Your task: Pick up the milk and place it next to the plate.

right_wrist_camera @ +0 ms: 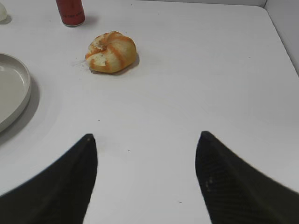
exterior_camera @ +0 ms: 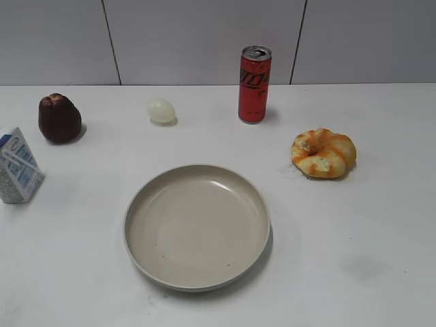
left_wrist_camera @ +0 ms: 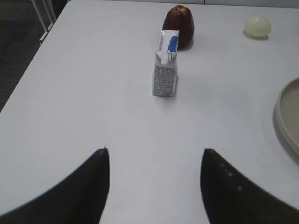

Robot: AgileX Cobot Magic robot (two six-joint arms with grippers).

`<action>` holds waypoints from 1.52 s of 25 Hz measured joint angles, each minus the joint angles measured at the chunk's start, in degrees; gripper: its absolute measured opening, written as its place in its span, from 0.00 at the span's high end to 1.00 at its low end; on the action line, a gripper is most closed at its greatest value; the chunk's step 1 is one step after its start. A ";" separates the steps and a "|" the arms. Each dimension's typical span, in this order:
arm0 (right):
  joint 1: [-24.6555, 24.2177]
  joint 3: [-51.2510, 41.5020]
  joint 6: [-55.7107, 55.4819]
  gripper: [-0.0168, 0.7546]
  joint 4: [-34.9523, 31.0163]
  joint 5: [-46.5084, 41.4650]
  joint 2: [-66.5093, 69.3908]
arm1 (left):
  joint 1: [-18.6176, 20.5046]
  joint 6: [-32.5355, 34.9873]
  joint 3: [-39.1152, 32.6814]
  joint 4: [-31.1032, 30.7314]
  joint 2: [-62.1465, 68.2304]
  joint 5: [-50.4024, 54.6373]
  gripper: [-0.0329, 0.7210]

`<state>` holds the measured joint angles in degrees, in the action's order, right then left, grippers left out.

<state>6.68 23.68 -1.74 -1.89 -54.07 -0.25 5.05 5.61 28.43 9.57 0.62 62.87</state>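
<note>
The milk is a small white carton with blue printing, upright at the table's left edge; it also shows in the left wrist view. The plate is a large round beige dish in the middle front; its rim shows in the left wrist view and in the right wrist view. My left gripper is open and empty, well short of the milk. My right gripper is open and empty over bare table. Neither gripper shows in the exterior view.
A dark red fruit sits behind the milk. A pale egg-shaped thing and a red can stand at the back. An orange-glazed bun lies to the plate's right. The table's left edge is near the milk.
</note>
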 joint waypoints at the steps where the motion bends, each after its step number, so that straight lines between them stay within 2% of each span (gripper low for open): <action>1: 0.00 0.00 0.00 0.33 0.00 0.00 0.00 | 0.00 0.00 0.00 0.00 0.00 0.00 0.34; 29: 0.00 0.00 0.00 0.33 0.00 0.00 0.00 | 0.00 -0.06 0.00 -0.05 0.49 -0.06 0.34; 32: 0.00 0.00 0.00 0.33 0.00 0.00 0.00 | 0.00 -0.26 -0.01 -0.05 4.95 -0.06 0.34; 38: 0.00 0.00 0.00 0.33 0.00 0.00 0.00 | 0.00 -0.59 -0.06 -0.01 22.31 -0.22 0.34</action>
<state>6.68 23.68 -1.74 -1.89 -54.07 -0.25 5.05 5.02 28.37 9.56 22.93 62.65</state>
